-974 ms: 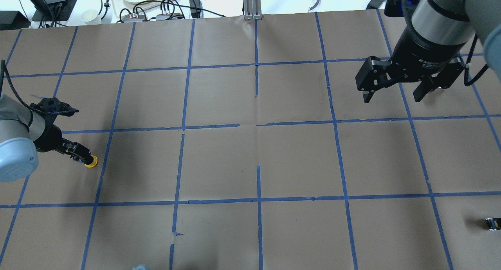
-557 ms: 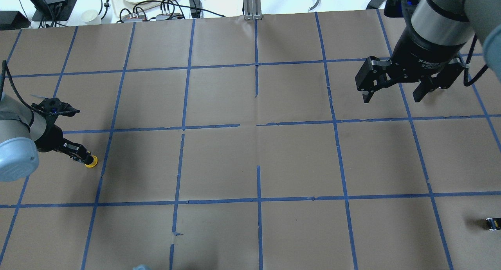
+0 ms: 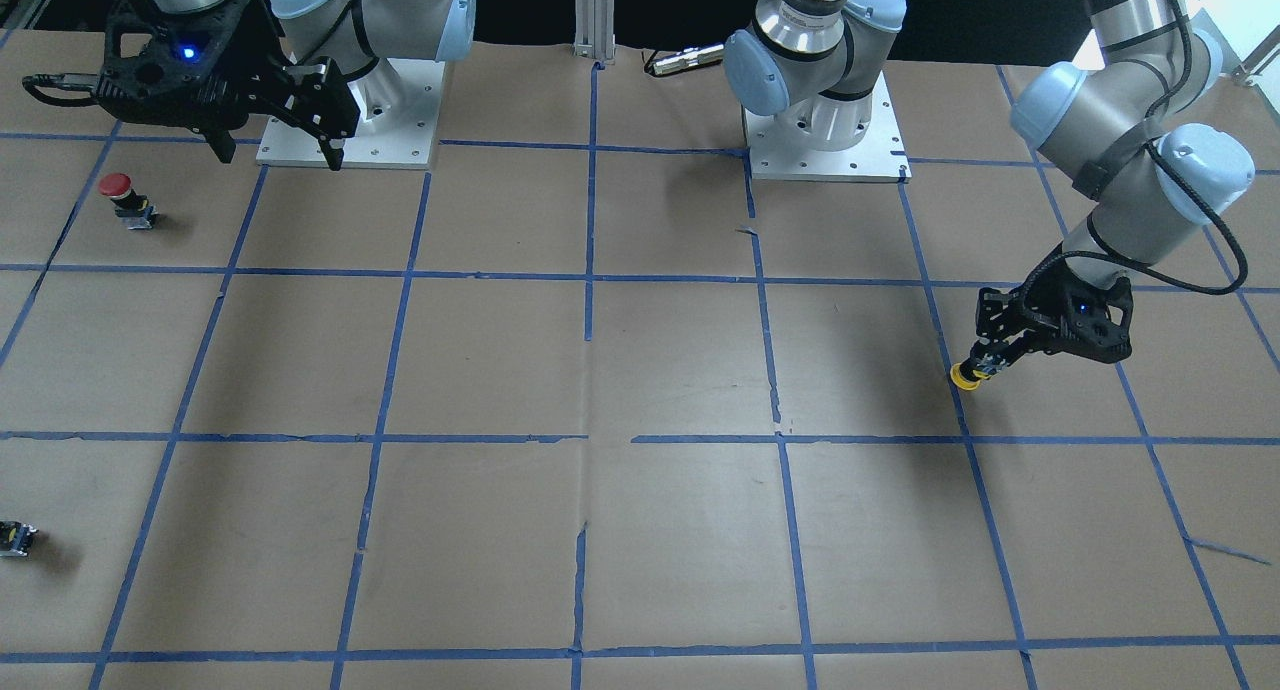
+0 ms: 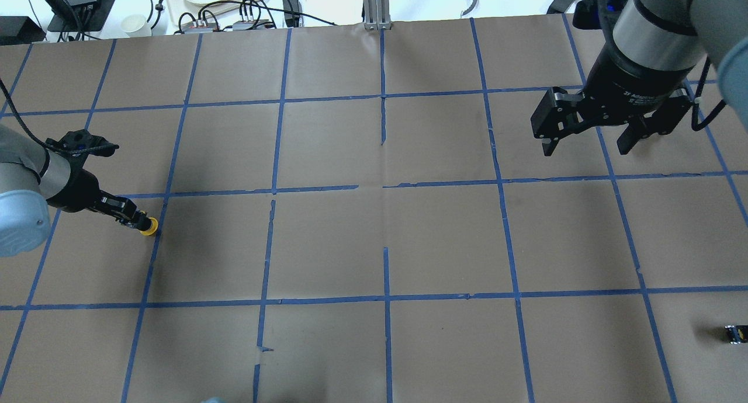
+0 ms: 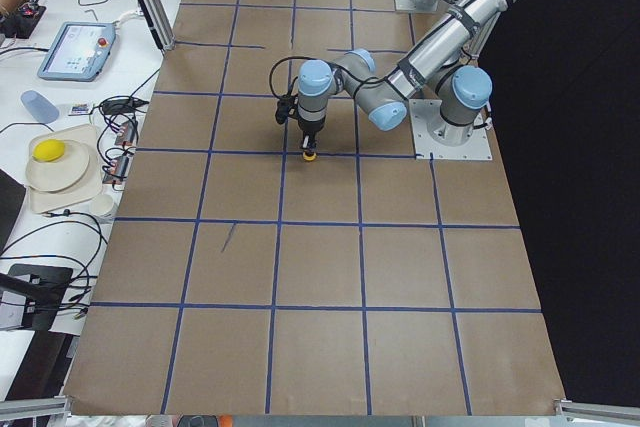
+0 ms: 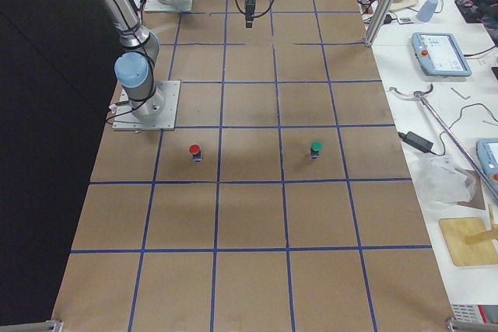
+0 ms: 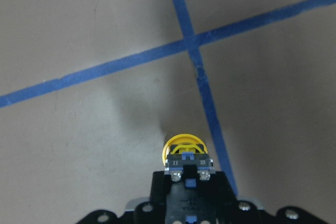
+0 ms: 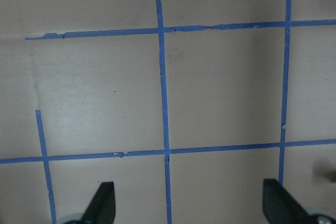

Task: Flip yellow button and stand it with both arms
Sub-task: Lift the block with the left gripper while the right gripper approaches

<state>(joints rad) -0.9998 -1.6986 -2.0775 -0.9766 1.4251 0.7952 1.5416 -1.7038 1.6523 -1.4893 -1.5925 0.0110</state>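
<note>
The yellow button (image 4: 151,226) is held in my left gripper (image 4: 139,221), which is shut on its black body, with the yellow cap pointing away from the wrist. It hangs a little above the brown paper beside a blue tape line. It also shows in the front view (image 3: 964,376) and in the left wrist view (image 7: 184,152), cap down towards the table. My right gripper (image 4: 585,148) is open and empty, high over the far right of the table, far from the button. Its fingers (image 8: 103,202) frame bare paper.
A red-capped button (image 3: 119,192) stands near the right arm's base. A green-capped button (image 6: 315,148) stands further out. The red-capped button's dark body shows at the right edge of the top view. Cables, a plate and tablets lie on the side bench beyond the table.
My left gripper has moved with the yellow button a little right and away from the robot, towards the blue tape line. The right gripper has barely moved.
</note>
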